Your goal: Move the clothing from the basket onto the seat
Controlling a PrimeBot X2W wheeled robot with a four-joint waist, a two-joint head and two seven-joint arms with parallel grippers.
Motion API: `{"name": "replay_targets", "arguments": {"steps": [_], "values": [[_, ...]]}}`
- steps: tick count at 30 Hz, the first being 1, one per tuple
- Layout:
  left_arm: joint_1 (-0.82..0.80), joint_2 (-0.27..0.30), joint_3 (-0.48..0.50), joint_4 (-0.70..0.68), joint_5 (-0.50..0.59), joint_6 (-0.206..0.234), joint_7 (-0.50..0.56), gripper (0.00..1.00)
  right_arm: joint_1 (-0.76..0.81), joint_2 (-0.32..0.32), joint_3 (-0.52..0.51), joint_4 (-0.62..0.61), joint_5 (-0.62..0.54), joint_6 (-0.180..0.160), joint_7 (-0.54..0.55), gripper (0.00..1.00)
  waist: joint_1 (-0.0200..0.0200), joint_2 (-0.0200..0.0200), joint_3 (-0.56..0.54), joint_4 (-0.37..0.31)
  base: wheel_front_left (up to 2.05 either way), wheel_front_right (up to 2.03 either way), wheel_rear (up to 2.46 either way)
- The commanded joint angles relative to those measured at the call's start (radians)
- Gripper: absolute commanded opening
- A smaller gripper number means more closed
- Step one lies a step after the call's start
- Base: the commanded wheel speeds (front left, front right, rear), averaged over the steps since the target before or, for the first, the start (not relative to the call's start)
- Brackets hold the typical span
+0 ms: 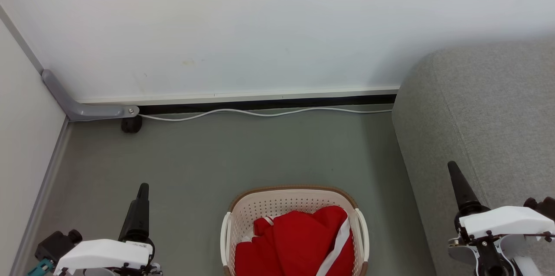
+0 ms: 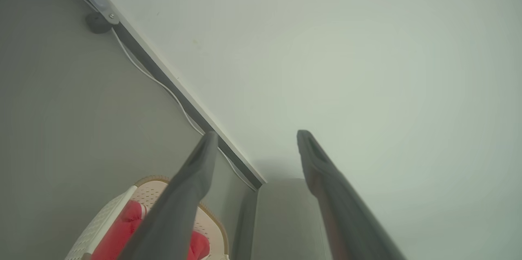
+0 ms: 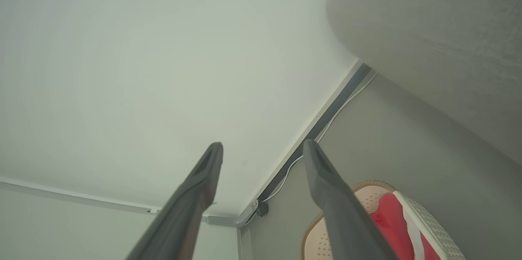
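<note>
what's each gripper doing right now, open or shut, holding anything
Left gripper: open, holding nothing.
Right gripper: open, holding nothing.

wall: plain white | floor: grey | white cable: lying along dark skirting

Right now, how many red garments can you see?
1 red heap for certain, inside the basket; others may be folded into it or hidden underneath.

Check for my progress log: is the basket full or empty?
Not empty. Red clothing lies bunched inside the basket, hiding its bottom and rising close to the rim.
</note>
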Motion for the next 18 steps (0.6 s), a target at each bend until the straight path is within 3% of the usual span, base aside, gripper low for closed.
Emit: {"name": "replay_targets", "arguments": {"steps": [1, 18], "values": [[-0.06, 0.022, 0.009, -0.021, 0.04, -0.005, -0.011, 1.0, -0.059, -0.017, 0.014, -0.013, -0.041, 0.002, -0.017, 1.0, 0.0, 0.0, 0.001, 0.0, 0.0, 0.0, 0.0], [-0.087, 0.041, -0.006, -0.007, 0.326, -0.006, -0.058, 1.0, -0.105, -0.028, 0.025, 0.037, -0.298, 0.003, -0.064, 1.0, 0.0, 0.0, 0.006, -0.006, 0.0, 0.0, 0.0]]}}
